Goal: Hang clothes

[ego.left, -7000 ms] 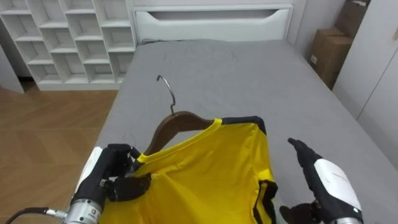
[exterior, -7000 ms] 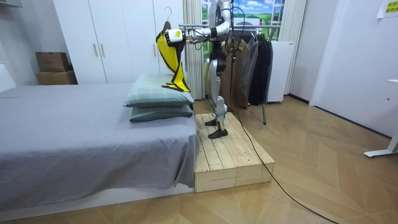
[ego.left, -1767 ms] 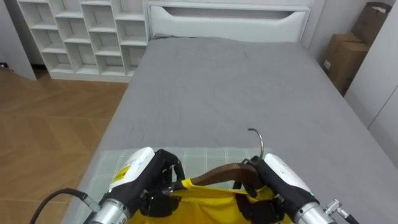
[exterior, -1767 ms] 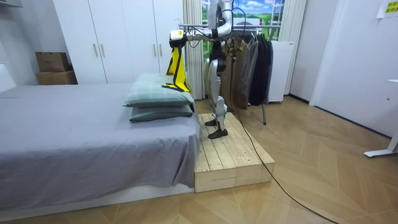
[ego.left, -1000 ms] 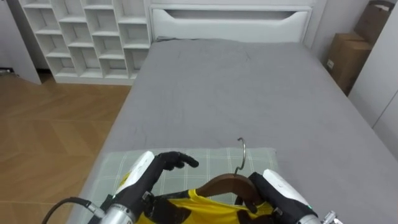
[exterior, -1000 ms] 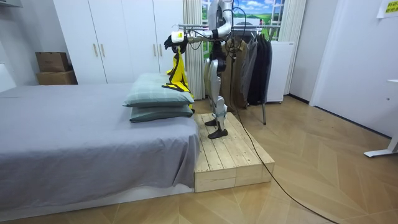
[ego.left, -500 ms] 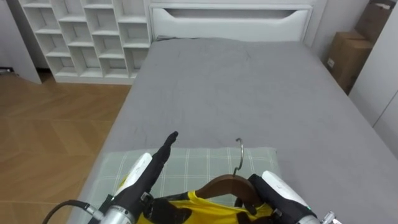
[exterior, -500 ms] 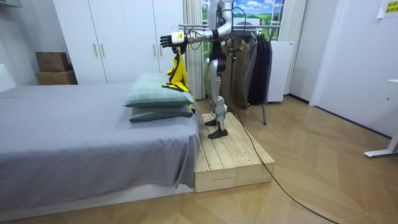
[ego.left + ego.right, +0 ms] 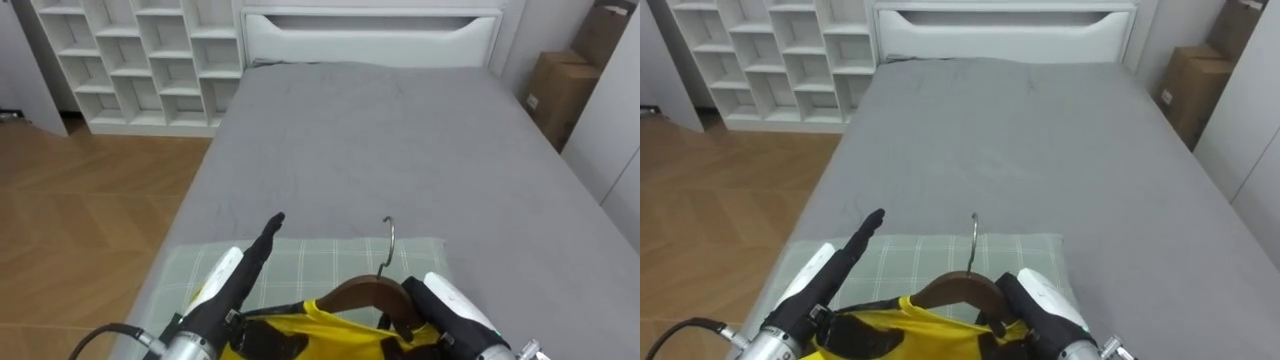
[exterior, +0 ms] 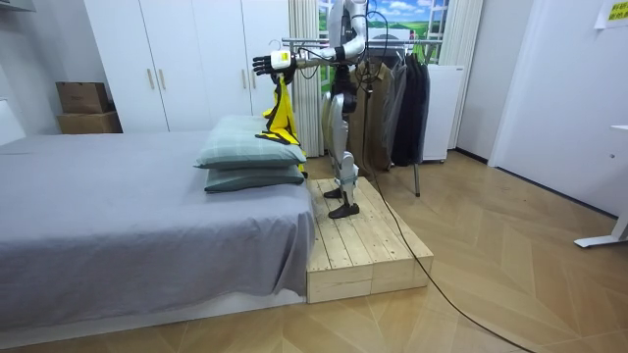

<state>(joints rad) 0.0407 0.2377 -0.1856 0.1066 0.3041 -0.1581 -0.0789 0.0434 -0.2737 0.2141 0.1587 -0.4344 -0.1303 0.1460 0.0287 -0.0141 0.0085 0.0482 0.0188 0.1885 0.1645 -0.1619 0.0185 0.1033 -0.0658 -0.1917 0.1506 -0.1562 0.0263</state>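
Left eye view — curved wooden hanger [image 9: 362, 294], yellow shirt [image 9: 322, 328]

Grey bed [image 10: 118, 221] — two stacked pillows [image 10: 251, 162]

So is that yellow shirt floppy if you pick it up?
Probably floppy: in the room view the yellow shirt droops in loose folds. The wooden hanger is likely stiff, holding its curve in the right hand. Both seem light, since one hand carries them.
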